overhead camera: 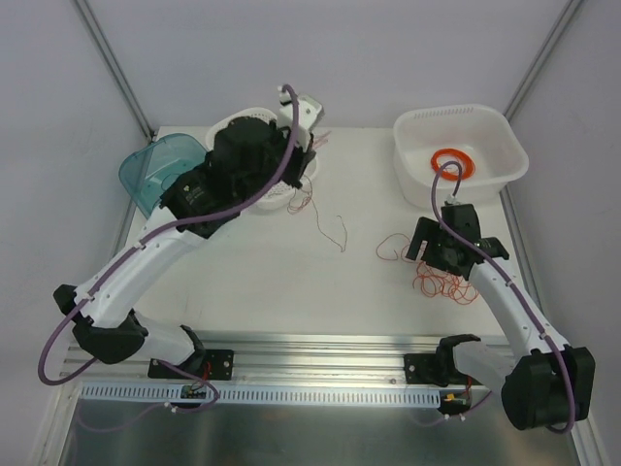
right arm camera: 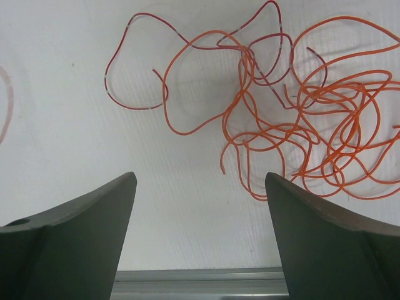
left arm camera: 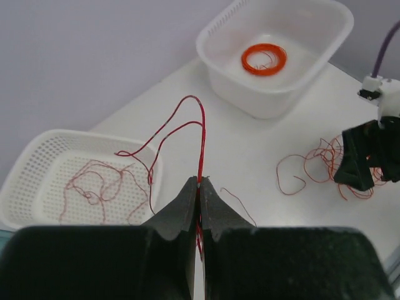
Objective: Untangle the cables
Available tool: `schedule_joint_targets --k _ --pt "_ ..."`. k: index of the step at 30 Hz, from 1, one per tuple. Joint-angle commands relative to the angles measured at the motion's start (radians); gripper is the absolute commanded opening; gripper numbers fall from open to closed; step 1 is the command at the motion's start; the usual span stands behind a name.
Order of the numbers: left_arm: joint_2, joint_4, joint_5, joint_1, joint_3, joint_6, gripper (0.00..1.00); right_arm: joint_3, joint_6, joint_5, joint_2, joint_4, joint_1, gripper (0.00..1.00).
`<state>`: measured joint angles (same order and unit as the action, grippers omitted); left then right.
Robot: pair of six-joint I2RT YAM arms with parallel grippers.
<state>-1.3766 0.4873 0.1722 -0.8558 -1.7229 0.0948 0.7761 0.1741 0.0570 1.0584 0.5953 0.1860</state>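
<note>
**Left-wrist view, bottom ctr.** Left claw [left arm camera: 200,185] clenched, tips pinching a red wire [left arm camera: 201,140]. The wire rises to mid-frame, arches, then falls left toward the perforated basket [left arm camera: 94,137] at lower left. Basket wires [left arm camera: 94,184] are pale red loops on its floor. Whether the held wire's far end touches them cannot be told.

**Right-wrist view, bottom corners.** Right claw [right arm camera: 200,178] released, jaws wide, over the table [right arm camera: 62,144]. The tangle [right arm camera: 312,125] fills the upper right of that frame, ahead of the fingers and off to the right of the gap.

**Risks (judged).**
- The held wire is hair-thin and may slip from the tips.
- If its tail is snagged w/ the basket wires, a pull would drag them out too.
- The right claw, closing on the tangle, could pinch several strands at once and haul the knot whole.

**Counts.**
- Claws: 2
- Basket: 1
- Tub [left arm camera: 262,100]: 1, upper right
- Coil ring [left arm camera: 245,61]: 1, inside the tub
- Teal bin [overhead camera: 155,173]: 1
- Held wire [overhead camera: 340,233], ctr of overhead view: approx. 1
- Tangle: 1 dark-red strand plus orange ones, no. not separable
</note>
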Motion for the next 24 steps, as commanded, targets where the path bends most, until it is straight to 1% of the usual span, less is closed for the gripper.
schedule_joint_targets --k 1,4,5,7,8,10,11,12,15,17,19,24 --pt "-0.071 0.019 -0.028 0.087 -0.209 0.083 0.0 0.045 -0.016 0.018 -0.038 0.031 0.004 0.89" --pt "-0.16 0.016 -0.079 0.135 -0.341 0.106 0.0 0.045 -0.016 0.014 -0.047 0.035 0.003 0.89" --pt "-0.185 0.014 -0.092 0.167 -0.425 0.109 0.0 0.043 -0.016 0.01 -0.057 0.04 0.006 0.89" --pt "-0.245 0.002 -0.144 0.207 -0.512 0.106 0.0 0.04 -0.012 0.001 -0.063 0.044 0.004 0.89" --pt "-0.26 -0.03 -0.158 0.253 -0.526 0.091 0.0 0.038 -0.01 -0.002 -0.069 0.044 0.006 0.89" --pt "-0.298 -0.065 -0.226 0.308 -0.546 0.065 0.0 0.037 -0.005 -0.02 -0.074 0.047 0.004 0.89" --pt "-0.309 -0.103 -0.241 0.331 -0.549 0.039 0.0 0.035 -0.005 -0.026 -0.077 0.05 0.004 0.89" --pt "-0.332 -0.119 -0.263 0.378 -0.55 0.031 0.0 0.032 -0.004 -0.037 -0.083 0.052 0.006 0.89" --pt "-0.377 -0.171 -0.298 0.457 -0.555 -0.01 0.0 0.028 -0.005 -0.043 -0.097 0.061 0.004 0.89" --pt "-0.398 -0.188 -0.345 0.495 -0.555 -0.049 0.0 0.026 -0.013 -0.042 -0.097 0.067 0.006 0.89" --pt "-0.433 -0.21 -0.359 0.535 -0.549 -0.067 0.0 0.026 -0.018 -0.042 -0.092 0.07 0.006 0.89" --pt "-0.528 -0.239 -0.355 0.59 -0.506 -0.081 0.0 0.025 -0.027 -0.043 -0.086 0.074 0.004 0.89"
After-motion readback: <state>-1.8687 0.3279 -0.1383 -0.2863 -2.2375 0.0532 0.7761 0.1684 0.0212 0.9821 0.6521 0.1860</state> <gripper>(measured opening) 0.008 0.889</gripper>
